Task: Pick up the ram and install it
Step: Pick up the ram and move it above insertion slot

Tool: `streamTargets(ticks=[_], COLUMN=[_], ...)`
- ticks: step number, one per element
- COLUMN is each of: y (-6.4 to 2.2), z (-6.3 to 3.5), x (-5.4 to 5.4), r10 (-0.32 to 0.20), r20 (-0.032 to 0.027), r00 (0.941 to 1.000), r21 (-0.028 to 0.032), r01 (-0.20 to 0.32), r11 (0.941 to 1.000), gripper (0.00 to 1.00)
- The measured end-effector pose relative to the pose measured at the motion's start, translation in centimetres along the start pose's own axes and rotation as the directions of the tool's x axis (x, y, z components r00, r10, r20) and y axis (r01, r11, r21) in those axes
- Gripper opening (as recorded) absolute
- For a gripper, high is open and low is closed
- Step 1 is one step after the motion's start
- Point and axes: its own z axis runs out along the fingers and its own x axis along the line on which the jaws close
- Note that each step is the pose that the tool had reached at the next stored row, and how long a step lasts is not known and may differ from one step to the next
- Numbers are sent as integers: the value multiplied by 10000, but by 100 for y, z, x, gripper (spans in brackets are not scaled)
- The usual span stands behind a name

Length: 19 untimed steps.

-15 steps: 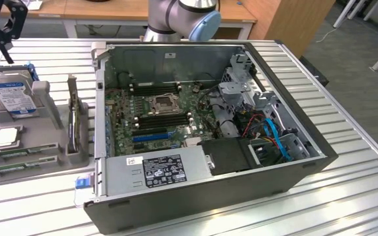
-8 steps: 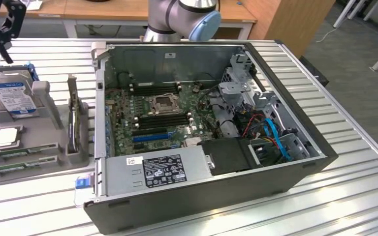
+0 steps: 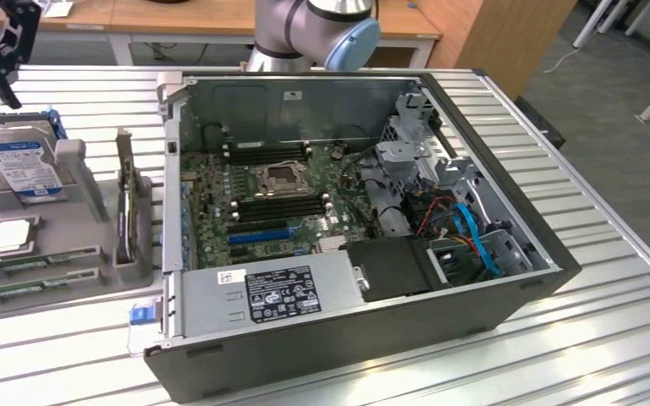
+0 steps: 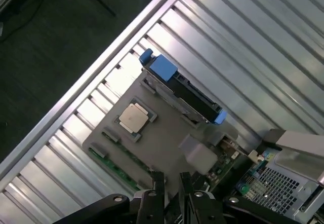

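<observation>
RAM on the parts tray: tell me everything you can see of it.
Two sticks, the rear RAM stick and the front RAM stick, lie on the gray parts tray, to the exterior view's left of the open PC case. Each is a long, narrow, thin green board lying lengthwise in its own gray holder, and the two are parallel. The chips are too small to make out. Neither stick is installed. The gripper is above the tray and holds neither.

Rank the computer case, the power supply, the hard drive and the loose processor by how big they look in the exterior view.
Largest to smallest:
1. computer case
2. power supply
3. hard drive
4. processor
The gaps are clear, so there are no ties.
</observation>
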Motion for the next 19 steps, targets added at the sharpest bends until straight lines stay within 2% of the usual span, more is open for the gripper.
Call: streamTargets(ticks=[5,9,13,17,19], y=[-1,0,0,0,0], z=[0,0,0,0,1], x=[0,0,0,0,0], r10=[-895,-1623,-2326,-3019,-3363], r20=[-55,-99,-141,-182,-203], r00=[9960,9867,9725,9532,9415], r21=[-4,-11,-21,-34,-41], r01=[895,1623,2326,3019,3363], r11=[9960,9867,9726,9533,9417], gripper=[26,26,26,26,26])
